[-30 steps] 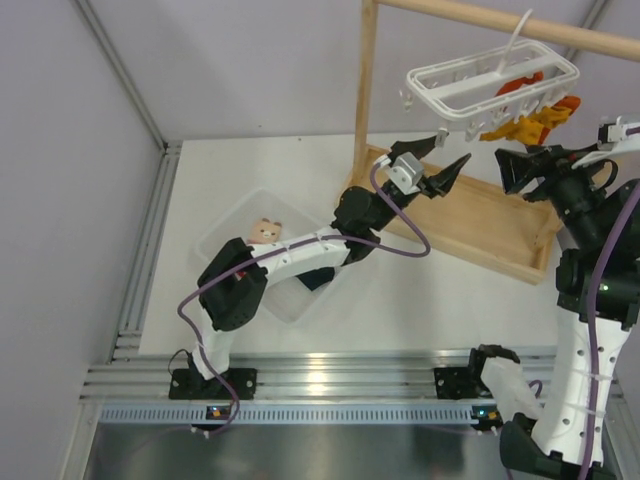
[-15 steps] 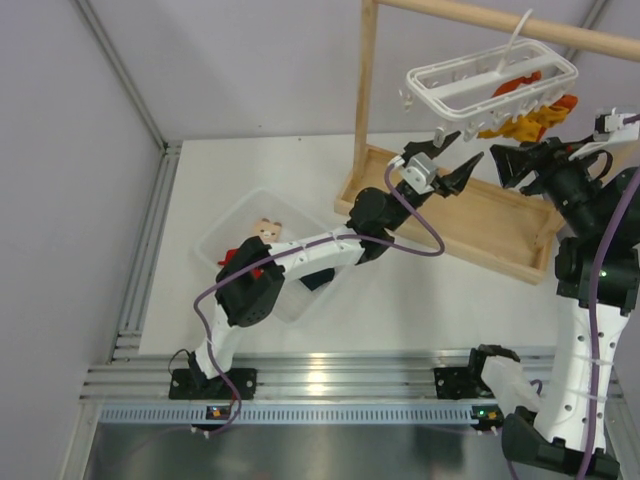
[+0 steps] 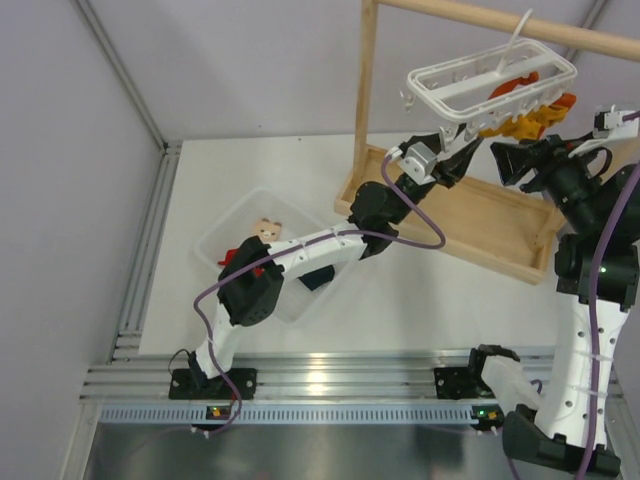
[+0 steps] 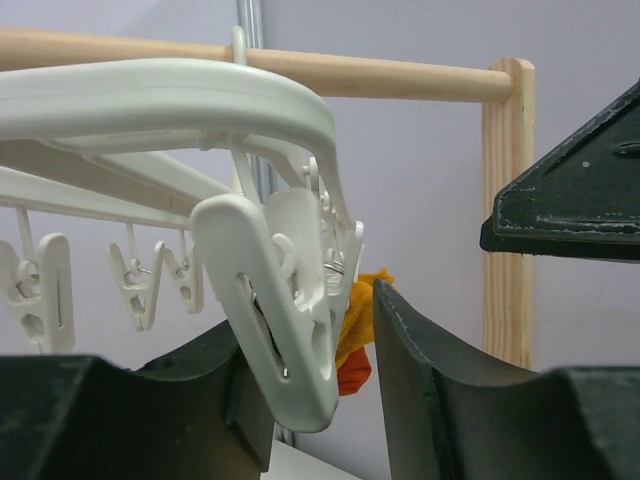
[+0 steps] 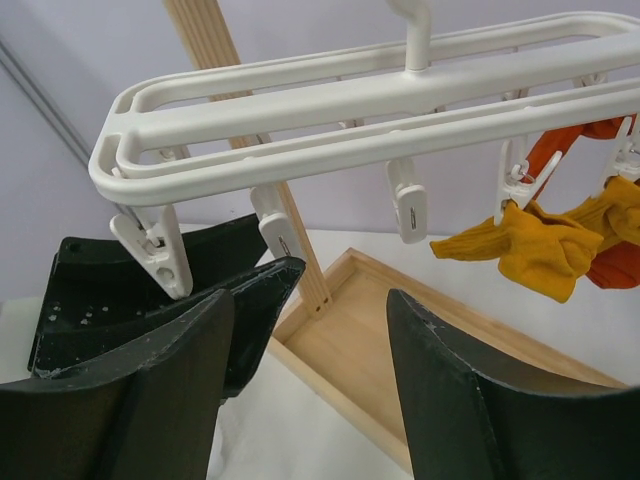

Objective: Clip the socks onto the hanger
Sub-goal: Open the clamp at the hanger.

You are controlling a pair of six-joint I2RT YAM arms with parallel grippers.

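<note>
The white table (image 3: 420, 290) carries a light wooden rack (image 3: 366, 90) with a tray base. From the rack's top rod hangs the white plastic open-frame hanger (image 5: 300, 100), tilted, its small white clips dangling and an orange sock (image 5: 570, 150) and a mustard-yellow sock (image 5: 530, 250) pinned at its far end. A clear plastic bin (image 3: 222, 232) near the left arm holds the bright red sock with a beige face part (image 3: 240, 256) and the dark navy sock (image 3: 316, 279). The right hand (image 5: 310, 300) is released, empty, just below the hanger. The left hand (image 4: 308, 315) brackets one white clip (image 4: 285, 300); I cannot tell whether it squeezes it
</note>
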